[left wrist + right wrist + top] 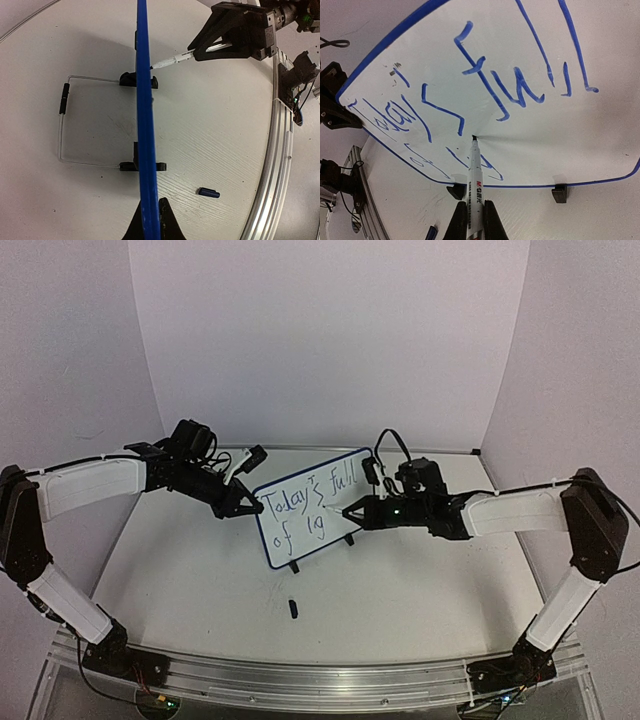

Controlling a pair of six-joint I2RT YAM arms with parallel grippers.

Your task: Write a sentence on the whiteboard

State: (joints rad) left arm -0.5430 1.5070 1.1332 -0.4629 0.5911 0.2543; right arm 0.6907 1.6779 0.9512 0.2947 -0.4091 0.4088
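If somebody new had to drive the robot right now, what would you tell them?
The left gripper is shut on the whiteboard, at the edge on its own side, steadying it upright on its feet.
The right gripper is shut on the marker, tip touching the board below "full".
Done: the sentence reads "Today's full" on top, with "of" and a few letters underneath.
Left: the second line looks unfinished. The marker's cap lies on the table in front of the board.

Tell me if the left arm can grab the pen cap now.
Probably not: the left gripper is clamped on the whiteboard edge. The cap lies in the open, so only that grip hinders it.
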